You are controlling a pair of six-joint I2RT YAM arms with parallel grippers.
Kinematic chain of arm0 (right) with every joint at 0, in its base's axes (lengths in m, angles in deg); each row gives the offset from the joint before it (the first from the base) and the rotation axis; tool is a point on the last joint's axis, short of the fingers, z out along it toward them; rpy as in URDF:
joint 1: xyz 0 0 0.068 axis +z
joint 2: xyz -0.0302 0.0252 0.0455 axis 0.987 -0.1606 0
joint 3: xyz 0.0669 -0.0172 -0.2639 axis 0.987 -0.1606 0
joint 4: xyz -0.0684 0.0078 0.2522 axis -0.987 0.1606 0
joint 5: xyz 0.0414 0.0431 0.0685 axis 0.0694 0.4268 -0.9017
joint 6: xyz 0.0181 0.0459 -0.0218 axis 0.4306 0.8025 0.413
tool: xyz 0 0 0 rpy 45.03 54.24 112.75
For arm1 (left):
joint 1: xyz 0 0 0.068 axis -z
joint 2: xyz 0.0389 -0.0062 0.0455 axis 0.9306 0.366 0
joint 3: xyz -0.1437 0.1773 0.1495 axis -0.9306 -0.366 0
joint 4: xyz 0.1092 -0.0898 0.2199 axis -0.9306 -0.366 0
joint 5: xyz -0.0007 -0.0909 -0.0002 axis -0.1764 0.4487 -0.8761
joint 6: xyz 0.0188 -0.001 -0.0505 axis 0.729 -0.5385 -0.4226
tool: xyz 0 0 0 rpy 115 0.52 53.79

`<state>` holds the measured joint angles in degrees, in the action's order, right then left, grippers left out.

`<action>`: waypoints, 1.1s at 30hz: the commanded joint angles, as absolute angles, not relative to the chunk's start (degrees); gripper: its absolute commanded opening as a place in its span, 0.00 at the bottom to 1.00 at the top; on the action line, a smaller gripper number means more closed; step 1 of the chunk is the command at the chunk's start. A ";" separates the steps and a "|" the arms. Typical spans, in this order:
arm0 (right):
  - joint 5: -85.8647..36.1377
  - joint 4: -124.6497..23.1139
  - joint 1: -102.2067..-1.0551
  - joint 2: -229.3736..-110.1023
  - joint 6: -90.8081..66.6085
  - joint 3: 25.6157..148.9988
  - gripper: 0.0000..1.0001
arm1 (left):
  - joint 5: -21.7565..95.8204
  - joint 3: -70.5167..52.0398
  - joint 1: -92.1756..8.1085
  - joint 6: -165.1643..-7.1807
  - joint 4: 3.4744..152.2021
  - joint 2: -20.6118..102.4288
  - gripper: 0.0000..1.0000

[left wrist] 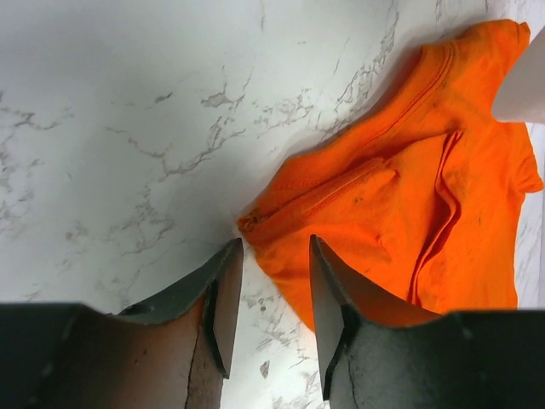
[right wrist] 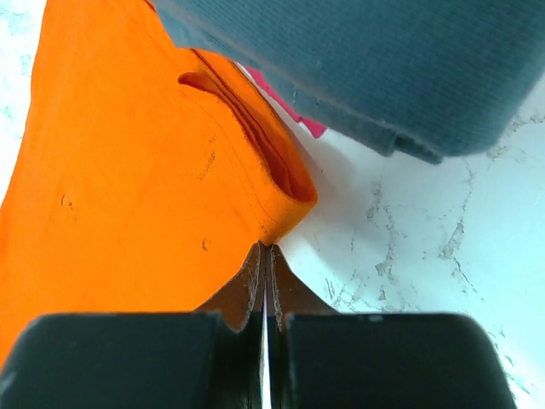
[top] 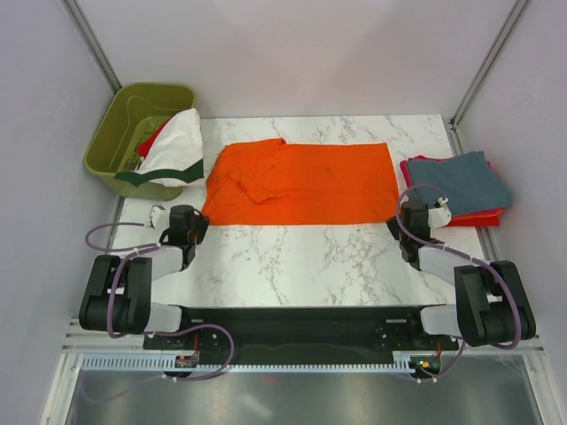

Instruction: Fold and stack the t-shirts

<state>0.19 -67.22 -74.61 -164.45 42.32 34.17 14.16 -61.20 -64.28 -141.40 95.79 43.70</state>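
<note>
Jaws of the right gripper [right wrist: 265, 256] are pressed together on the lower right corner of the plain bright orange cloth t-shirt [top: 306, 181], spread flat mid-frame on the white marble-patterned table [top: 301, 257]. The left gripper [left wrist: 272, 247] has its jaws apart, either side of the shirt's lower left corner. At right lies a folded slate blue-grey t-shirt [top: 461, 177]. A white, green-trimmed t-shirt [top: 177, 142] hangs over the olive-green plastic bin [top: 120, 124] at upper left.

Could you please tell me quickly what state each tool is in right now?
Left tool: open, fingers either side of a corner of the orange t-shirt, not gripping it.
Right tool: closed, pinching another corner of the orange t-shirt.
</note>
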 commanded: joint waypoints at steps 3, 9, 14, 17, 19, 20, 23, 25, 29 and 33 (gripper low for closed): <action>0.09 -66.48 -74.69 -161.61 41.55 33.73 0.00 | 9.44 -58.91 -64.49 -143.67 89.27 46.10 0.45; 0.09 -65.43 -74.69 -159.59 41.64 33.47 0.00 | 8.64 -57.24 -64.49 -143.67 87.51 46.80 0.16; 0.53 -60.96 -74.78 -157.48 41.29 34.78 0.00 | 10.40 -57.50 -64.49 -140.69 88.66 44.61 0.02; 1.32 -57.44 -74.69 -155.64 41.03 35.93 0.00 | 10.40 -57.85 -64.49 -140.51 86.03 40.57 0.02; 1.67 -56.47 -74.69 -154.23 41.38 36.28 0.00 | 10.40 -56.81 -64.49 -141.03 83.48 37.77 0.02; 1.76 -55.50 -74.78 -153.79 41.47 37.15 0.00 | 10.49 -56.19 -64.49 -141.47 82.16 36.79 0.02; 2.38 -52.70 -74.96 -152.73 41.73 40.65 0.00 | 11.28 -52.50 -64.49 -140.95 76.98 33.36 0.02; 2.12 -51.54 -75.48 -152.82 41.47 43.47 0.00 | 11.37 -48.13 -64.49 -139.99 72.41 31.87 0.02; -0.78 -43.04 -78.64 -152.73 40.07 52.43 0.00 | 11.98 -40.20 -64.49 -138.23 65.02 29.76 0.02; -0.88 -37.40 -79.53 -150.10 40.23 53.78 0.00 | 13.91 -40.36 -64.58 -138.66 62.29 25.28 0.02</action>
